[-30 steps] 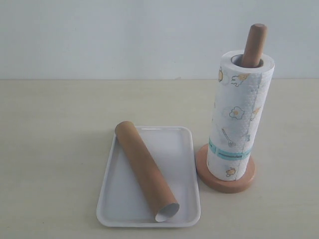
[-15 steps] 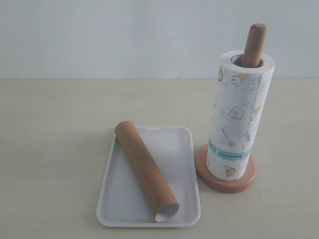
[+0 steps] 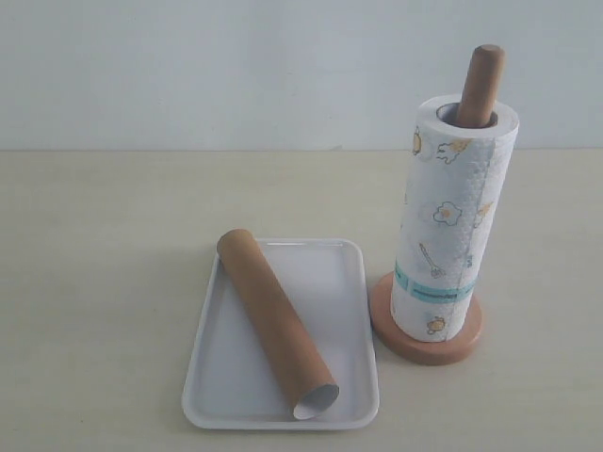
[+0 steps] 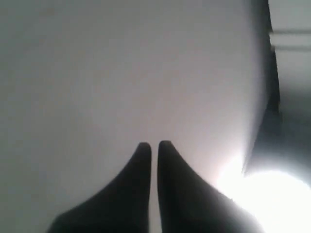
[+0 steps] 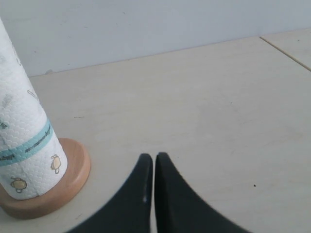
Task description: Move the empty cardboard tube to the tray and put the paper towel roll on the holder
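The empty cardboard tube (image 3: 275, 321) lies diagonally inside the white tray (image 3: 344, 282), its open whitish end toward the front. The paper towel roll (image 3: 450, 221) stands upright on the holder (image 3: 426, 350), whose pole tip (image 3: 483, 73) pokes out of the roll's core. Neither arm shows in the exterior view. My right gripper (image 5: 153, 158) is shut and empty over bare table, with the roll (image 5: 22, 141) and the holder's disc base (image 5: 73, 179) off to one side. My left gripper (image 4: 152, 145) is shut with nothing in it, facing a blurred pale surface.
The pale wooden table (image 3: 113, 245) stretches to a light wall behind. A seam in the tabletop (image 5: 286, 51) shows in the right wrist view. A dark edge and a bright glare (image 4: 272, 194) sit beside the left gripper.
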Controlling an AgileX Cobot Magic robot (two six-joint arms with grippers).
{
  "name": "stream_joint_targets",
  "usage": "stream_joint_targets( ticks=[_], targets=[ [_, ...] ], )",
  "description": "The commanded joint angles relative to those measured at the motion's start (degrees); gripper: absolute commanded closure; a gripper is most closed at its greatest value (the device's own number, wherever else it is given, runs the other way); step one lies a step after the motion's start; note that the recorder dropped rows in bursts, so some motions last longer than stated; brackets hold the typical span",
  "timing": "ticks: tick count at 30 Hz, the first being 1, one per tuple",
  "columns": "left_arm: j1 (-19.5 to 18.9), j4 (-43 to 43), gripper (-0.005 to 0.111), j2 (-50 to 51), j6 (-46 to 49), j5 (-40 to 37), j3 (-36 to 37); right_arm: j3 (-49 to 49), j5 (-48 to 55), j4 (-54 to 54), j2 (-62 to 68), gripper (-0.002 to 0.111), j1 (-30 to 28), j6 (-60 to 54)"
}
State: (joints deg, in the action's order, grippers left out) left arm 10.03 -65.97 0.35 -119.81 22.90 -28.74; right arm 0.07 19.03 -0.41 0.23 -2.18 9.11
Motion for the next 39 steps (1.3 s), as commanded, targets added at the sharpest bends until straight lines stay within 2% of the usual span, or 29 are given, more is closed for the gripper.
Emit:
stream_joint_targets(
  ticks=[1, 5, 7, 10, 13, 15, 18, 20, 24, 27, 35, 39],
  targets=[
    [-0.1, 20.2, 0.103, -0.4, -0.6, -7.6, 6.0, -0.1, -0.5, -0.2, -0.2, 0.107, -0.1, -0.2],
    [-0.1, 28.6, 0.103, -0.4, 0.2, -9.3, 11.5, -0.1, -0.5, -0.2, -0.2, 0.107, -0.1, -0.2],
    [-0.1, 31.9, 0.103, -0.4, 5.4, -8.9, 13.6, -0.1, -0.5, -0.2, -0.2, 0.107, -0.1, -0.2],
    [-0.1, 41.0, 0.103, -0.4, 25.3, -8.2, 16.1, -0.1, -0.5, -0.2, -0.2, 0.107, -0.1, -0.2],
    [-0.1, 52.4, 0.103, -0.4, 53.8, -8.1, 18.8, -0.1, -0.5, -0.2, -0.2, 0.107, -0.1, -0.2],
    [-0.1, 57.8, 0.103, -0.4, 68.7, -9.3, 20.8, -0.1, -0.5, -0.2, -0.2, 0.107, -0.1, -0.2],
    [-0.1, 62.6, 0.103, -0.4, 90.9, -13.4, 24.2, -0.1, -0.5, -0.2, -0.2, 0.107, -0.1, -0.2],
    [-0.1, 62.6, 0.103, -0.4, 100.4, -16.7, 25.8, -0.1, -0.5, -0.2, -0.2, 0.107, -0.1, -0.2],
    [-0.1, 62.6, 0.103, -0.4, 107.6, -28.0, 26.7, -0.1, -0.5, -0.2, -0.2, 0.107, -0.1, -0.2],
    [-0.1, 62.6, 0.103, -0.4, 108.1, -33.1, 26.8, -0.1, -0.5, -0.2, -0.2, 0.107, -0.1, -0.2],
    [-0.2, 61.7, 0.103, -0.4, 108.4, -36.5, 28.7, -0.1, -0.5, -0.2, -0.2, 0.107, -0.1, -0.2],
    [-1.8, 60.5, 0.103, -0.4, 110.1, -37.9, 28.7, -0.1, -0.5, -0.2, -0.2, 0.107, -0.1, -0.2]
  ],
)
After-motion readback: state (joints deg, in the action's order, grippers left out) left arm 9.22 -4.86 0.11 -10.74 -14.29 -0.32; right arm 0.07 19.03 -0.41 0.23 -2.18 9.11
